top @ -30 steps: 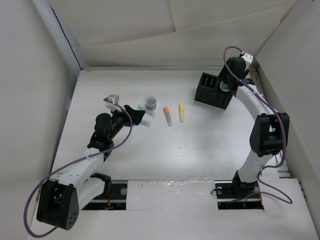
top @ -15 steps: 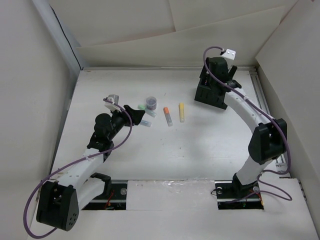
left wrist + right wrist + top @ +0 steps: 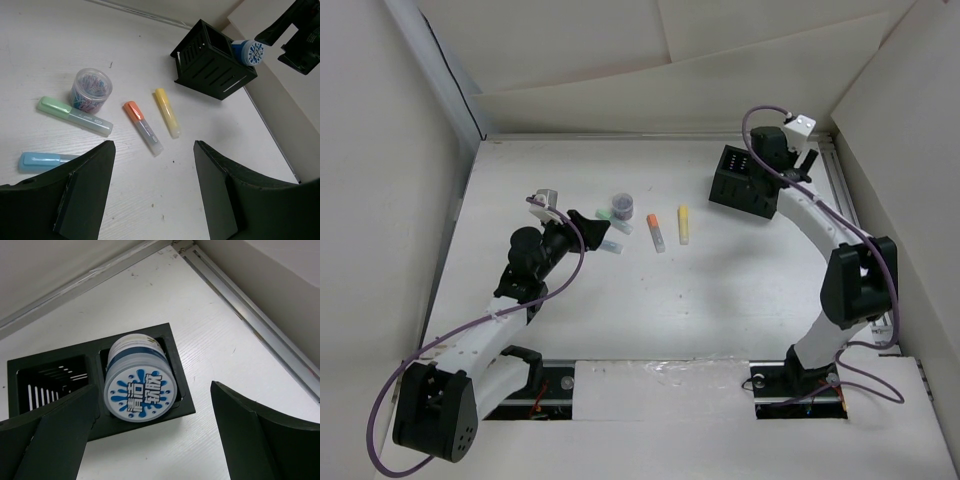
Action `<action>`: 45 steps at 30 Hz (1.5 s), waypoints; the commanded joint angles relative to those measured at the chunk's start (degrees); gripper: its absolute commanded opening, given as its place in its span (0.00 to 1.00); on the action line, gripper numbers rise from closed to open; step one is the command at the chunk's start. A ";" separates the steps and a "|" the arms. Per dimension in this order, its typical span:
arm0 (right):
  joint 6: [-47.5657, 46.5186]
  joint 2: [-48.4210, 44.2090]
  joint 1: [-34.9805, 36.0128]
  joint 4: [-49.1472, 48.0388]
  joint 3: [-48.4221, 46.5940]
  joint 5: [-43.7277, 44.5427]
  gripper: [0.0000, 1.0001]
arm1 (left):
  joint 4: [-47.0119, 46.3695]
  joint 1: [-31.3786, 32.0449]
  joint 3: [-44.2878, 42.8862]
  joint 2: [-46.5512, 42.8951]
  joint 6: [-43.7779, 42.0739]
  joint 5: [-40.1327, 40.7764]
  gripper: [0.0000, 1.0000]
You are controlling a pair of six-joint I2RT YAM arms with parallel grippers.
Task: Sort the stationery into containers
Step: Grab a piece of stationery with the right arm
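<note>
The black two-compartment box (image 3: pixel 131 424) stands at the back right (image 3: pixel 732 186). A blue-white jar (image 3: pixel 139 385) sits in its right compartment and sticks up above the rim; the left compartment (image 3: pixel 50 385) looks empty. My right gripper (image 3: pixel 155 440) is open just above the jar, apart from it (image 3: pixel 772 168). My left gripper (image 3: pixel 152 190) (image 3: pixel 592 232) is open and empty, well above the table near the markers. In front of it lie the light blue (image 3: pixel 42 159), mint green (image 3: pixel 75 116), orange-white (image 3: pixel 143 127) and yellow (image 3: pixel 167 112) markers and the clear tub of small pink and blue items.
White walls enclose the table on three sides. A metal rail (image 3: pixel 250 305) runs along the right edge close to the box. The box also shows in the left wrist view (image 3: pixel 210 65), with the blue-white jar (image 3: pixel 250 51) in its far compartment.
My right wrist swung left over the box and then back to the right above it. My left arm and the markers have not moved.
</note>
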State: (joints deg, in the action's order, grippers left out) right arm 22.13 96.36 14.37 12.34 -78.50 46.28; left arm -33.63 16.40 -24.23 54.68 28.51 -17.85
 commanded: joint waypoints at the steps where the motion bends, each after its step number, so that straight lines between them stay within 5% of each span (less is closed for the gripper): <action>1: 0.72 0.32 -1.62 -1.70 -0.95 -1.18 1.00 | -2.67 0.12 0.23 -1.15 -0.30 -0.96 0.60; 14: 0.72 4.10 -3.38 -1.70 -3.24 -11.47 0.95 | -3.20 0.12 0.23 -0.62 -0.30 -0.96 0.60; 26: 0.72 3.32 -4.44 -1.70 -4.55 -11.48 0.40 | -3.20 0.12 0.23 -0.62 -0.30 -0.96 0.60; 32: 0.72 0.85 -5.05 4.34 -9.03 -14.19 0.39 | -3.20 0.65 0.23 -0.62 -0.30 -0.96 0.60; 45: 2.39 5.77 -14.54 18.24 -22.84 -36.69 0.36 | -2.67 1.97 0.23 -1.76 -0.30 -0.44 0.60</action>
State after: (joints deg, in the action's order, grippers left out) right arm 23.51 101.86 0.93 28.80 -97.19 16.10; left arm -33.63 18.00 -24.21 54.15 28.53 -17.80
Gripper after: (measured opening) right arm 0.708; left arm 0.606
